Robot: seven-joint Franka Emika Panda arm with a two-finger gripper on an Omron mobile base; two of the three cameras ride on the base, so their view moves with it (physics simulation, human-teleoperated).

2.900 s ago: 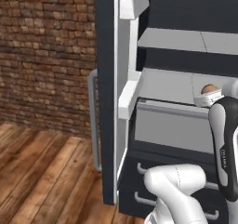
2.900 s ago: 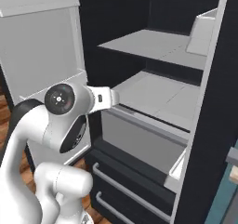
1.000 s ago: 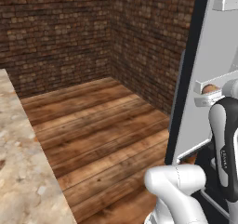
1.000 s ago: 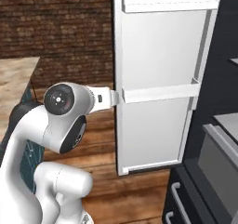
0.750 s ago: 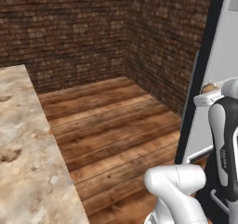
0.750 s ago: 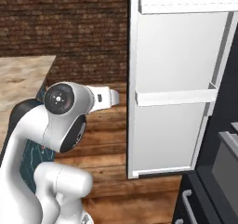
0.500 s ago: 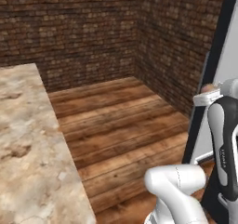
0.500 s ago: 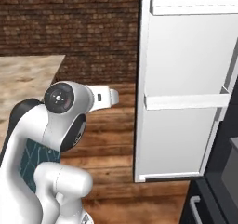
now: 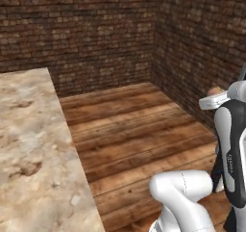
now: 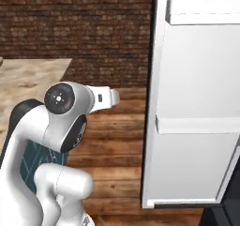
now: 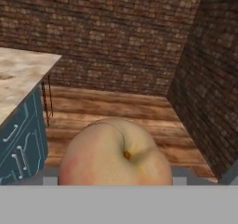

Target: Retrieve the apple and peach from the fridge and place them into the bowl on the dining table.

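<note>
Peach (image 11: 114, 155) sits in the gripper, dining table (image 9: 29, 154) near.

Orange-pink peach (image 11: 115, 154), stem end up.

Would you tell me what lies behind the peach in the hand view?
Behind the peach are wooden floor, brick walls and, at left, the dining table on its teal base. The peach covers the floor beneath it.

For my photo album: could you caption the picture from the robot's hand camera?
Peach carried close in the pincer, with the marble-topped dining table, wood floor and brick walls ahead.
</note>
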